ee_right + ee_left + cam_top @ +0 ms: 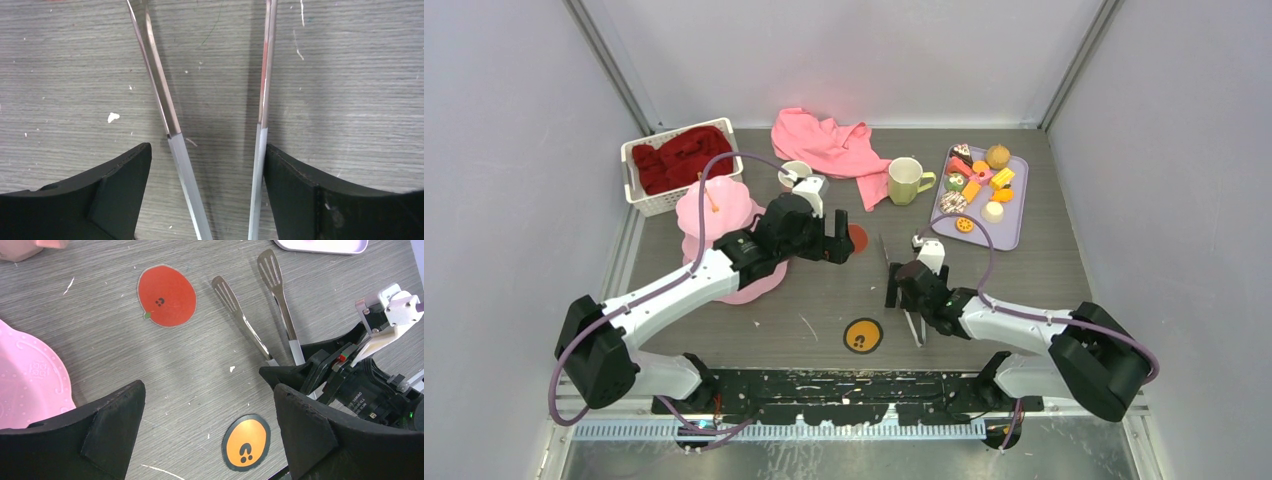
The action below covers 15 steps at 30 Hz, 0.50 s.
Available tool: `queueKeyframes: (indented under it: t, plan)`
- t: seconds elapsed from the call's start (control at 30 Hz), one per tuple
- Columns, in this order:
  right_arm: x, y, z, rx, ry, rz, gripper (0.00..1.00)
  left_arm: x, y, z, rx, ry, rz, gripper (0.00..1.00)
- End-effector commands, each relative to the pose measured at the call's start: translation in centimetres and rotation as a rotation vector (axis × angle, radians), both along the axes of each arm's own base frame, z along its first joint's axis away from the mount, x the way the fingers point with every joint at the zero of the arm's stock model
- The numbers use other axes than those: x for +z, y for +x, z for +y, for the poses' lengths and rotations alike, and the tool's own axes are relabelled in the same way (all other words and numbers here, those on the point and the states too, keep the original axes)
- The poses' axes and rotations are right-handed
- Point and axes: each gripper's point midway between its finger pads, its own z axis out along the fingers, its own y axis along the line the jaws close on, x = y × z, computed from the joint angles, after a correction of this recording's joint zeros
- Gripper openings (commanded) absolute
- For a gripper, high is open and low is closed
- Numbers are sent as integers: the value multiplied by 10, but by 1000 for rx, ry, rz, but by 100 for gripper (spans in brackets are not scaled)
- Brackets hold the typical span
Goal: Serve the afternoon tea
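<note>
Several toy pastries [974,185] lie on a lilac tray [1014,236] at the far right in the top view. They look light, hard and slippery, so the steel tongs [884,250] lying mid-table seem the likely way to move them to the pink cake stand [714,205] at the left. The green mug [906,181] and pink mug [794,172] stand far centre. The left arm stretches well above the table from the near left towards the middle, and the right gripper [902,292] points down over the tongs. From the left wrist, the left gripper [207,390] gapes fully, empty, above bare table near a red sticker [166,296]. From the right wrist, the open fingers [115,185] straddle both springy arms at their grey sleeves, a sound mid-handle hold, with nothing squeezed yet.
</note>
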Motion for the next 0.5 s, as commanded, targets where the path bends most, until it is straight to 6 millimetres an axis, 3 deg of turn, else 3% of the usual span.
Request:
queueKeyframes:
  t: [0.0,0.27,0.47]
  plan:
    - [-1,-11,-2,-34,-4,31,88,22,6,-6,-13,-32,-50,99]
    - [-8,-22,-1,-53,-11,57,92,22,6,-5,-14,-22,-44,99]
    - [-13,-27,-6,-96,-49,61,87,23,4,-3,-11,-20,-43,99]
